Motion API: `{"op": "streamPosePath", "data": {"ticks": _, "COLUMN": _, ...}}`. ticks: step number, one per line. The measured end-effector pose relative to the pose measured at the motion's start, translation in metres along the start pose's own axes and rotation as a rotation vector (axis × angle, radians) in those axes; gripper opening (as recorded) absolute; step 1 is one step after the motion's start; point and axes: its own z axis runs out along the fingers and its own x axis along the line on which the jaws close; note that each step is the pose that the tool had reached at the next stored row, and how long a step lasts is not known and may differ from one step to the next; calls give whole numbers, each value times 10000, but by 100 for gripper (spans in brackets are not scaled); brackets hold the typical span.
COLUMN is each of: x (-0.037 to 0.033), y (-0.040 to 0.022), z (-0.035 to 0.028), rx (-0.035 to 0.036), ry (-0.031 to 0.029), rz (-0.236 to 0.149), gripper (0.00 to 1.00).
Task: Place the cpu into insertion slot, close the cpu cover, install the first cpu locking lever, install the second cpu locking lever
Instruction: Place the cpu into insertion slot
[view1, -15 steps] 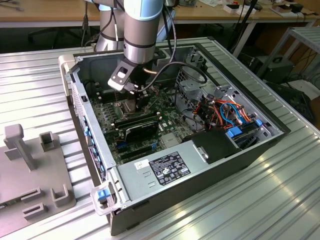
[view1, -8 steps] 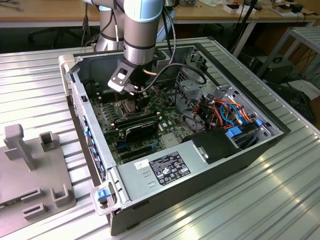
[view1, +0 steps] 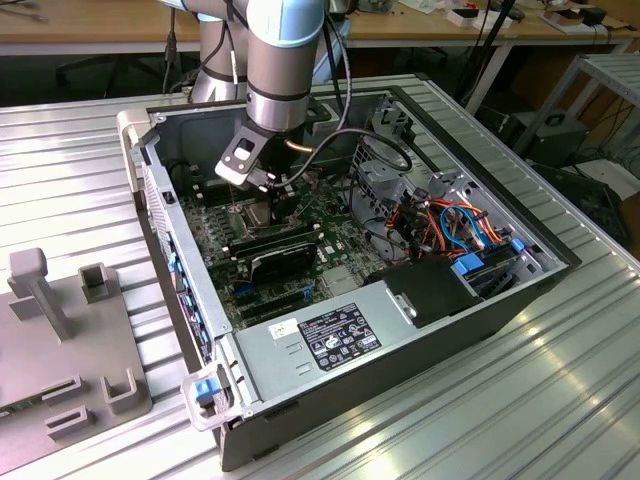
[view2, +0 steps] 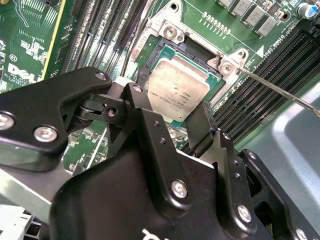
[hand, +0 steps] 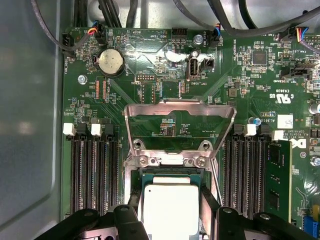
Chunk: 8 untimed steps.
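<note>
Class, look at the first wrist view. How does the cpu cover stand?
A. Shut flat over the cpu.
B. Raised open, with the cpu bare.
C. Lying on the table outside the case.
B: the cpu cover stands raised on its hinge, the board shows through its cut-out, and the cpu lies uncovered.

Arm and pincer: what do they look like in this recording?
The arm is a silver-grey cylinder with a light blue joint cap and a black cable looping off it. In the second wrist view the pincer is matte black, built of angular links fastened with silver screws.
</note>
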Motion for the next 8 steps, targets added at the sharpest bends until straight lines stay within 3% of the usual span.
{"op": "streamPosePath", "data": {"ticks": 8, "x": 0, "y": -1, "z": 15, "rx": 0, "ry": 1, "rz": 0, "gripper": 55}}
